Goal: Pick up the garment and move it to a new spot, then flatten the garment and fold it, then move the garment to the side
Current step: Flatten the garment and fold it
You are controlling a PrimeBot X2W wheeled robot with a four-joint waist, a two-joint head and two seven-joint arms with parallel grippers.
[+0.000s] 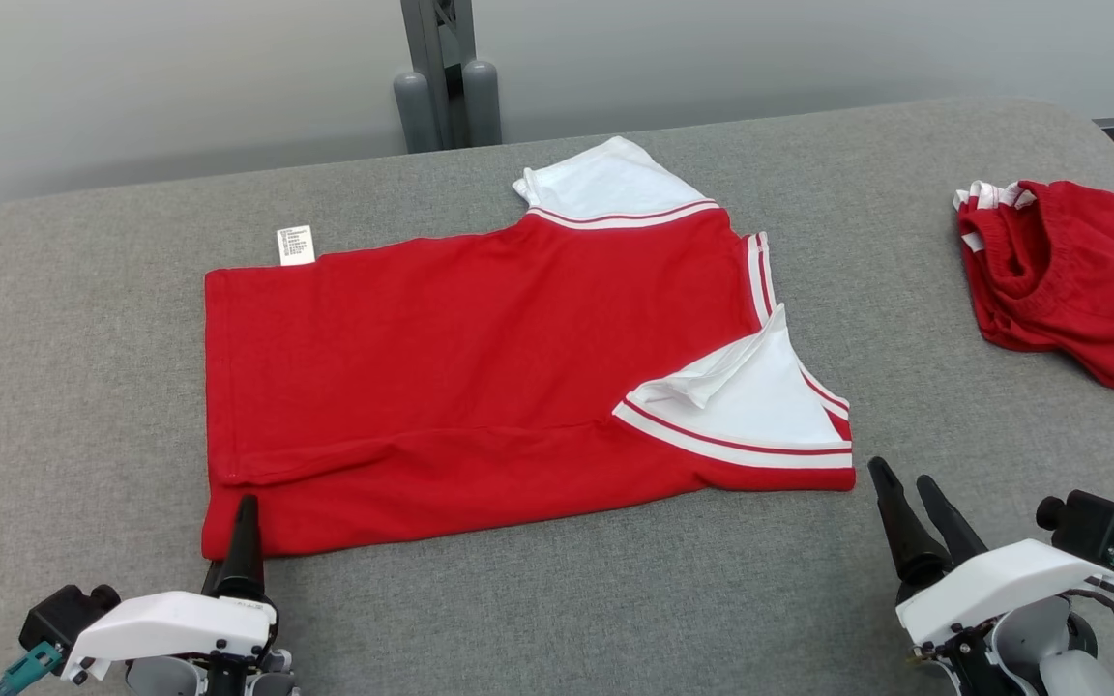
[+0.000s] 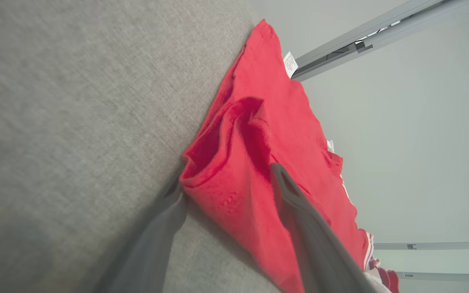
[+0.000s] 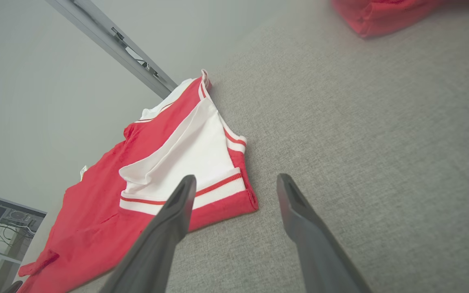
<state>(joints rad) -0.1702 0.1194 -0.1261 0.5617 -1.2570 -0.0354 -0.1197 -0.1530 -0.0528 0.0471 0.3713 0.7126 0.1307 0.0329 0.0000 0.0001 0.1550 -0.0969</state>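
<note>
Grey fabric tabletop (image 1: 557,599), bearing red garment (image 1: 441,377) lying flat mid-table. Straddling its near-left corner: left gripper (image 1: 246,512), jaws gaping wide, not clamping. Standing just right of near-right corner: right gripper (image 1: 902,478), jaws wide, holding nothing. Sitting far right: bunched red cloth (image 1: 1070,280).

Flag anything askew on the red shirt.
On the red shirt, the near white sleeve is creased back on itself, a ridge bunches along the near edge, and the care label sticks out.
</note>
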